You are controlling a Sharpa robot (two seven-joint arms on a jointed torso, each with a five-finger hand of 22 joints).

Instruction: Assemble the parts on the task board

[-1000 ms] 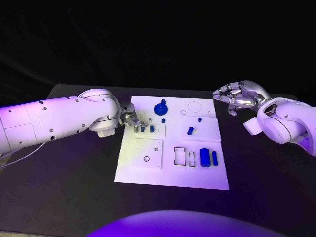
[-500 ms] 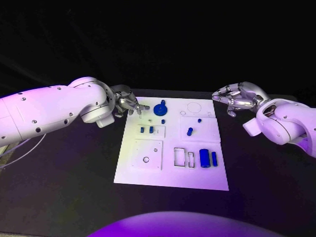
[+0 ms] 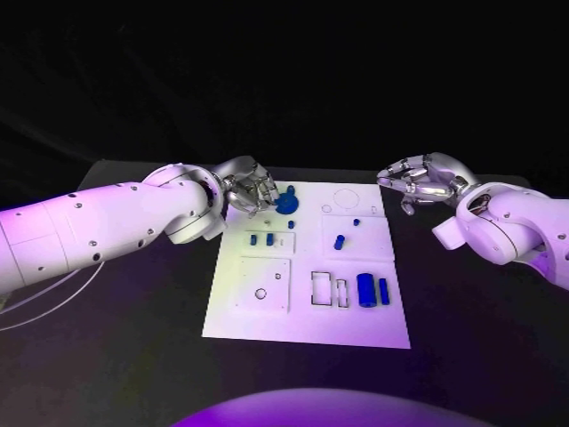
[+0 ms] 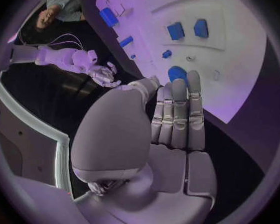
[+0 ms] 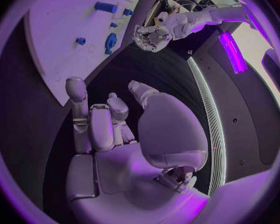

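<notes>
Head view: white board (image 3: 252, 307) sits mid-table (image 3: 131, 356), blue parts spread over it.
Left hand (image 3: 249, 187): at the board's far left corner, fingers straight and side by side, reaching over the big round blue part (image 3: 286, 204); wrist view shows fingertips (image 4: 194, 79) just over that part (image 4: 175, 73), nothing held (contact unclear, can't tell if touching).
Right hand (image 3: 420, 181): hovering off the board's far right corner, fingers loosely curled, apart, empty.
Round part: far left of board, near the edge, looks like a disc with a raised knob.
Small pegs (image 3: 261, 239): pair side by side in a recess on the left half.
Mid pieces (image 3: 340, 241): one short peg plus a tiny one just beyond it, right half.
Long pieces (image 3: 373, 290): two upright-lying bars near right edge, next to empty rectangular slots (image 3: 324, 286).
Handling guess: parts look like rigid, light plastic, smooth, so likely slippery under metal fingers.
Grip advice: pinch the round part by its knob or across the rim, not flat from above.
Risk: light pieces may skid or tip if nudged sideways.
</notes>
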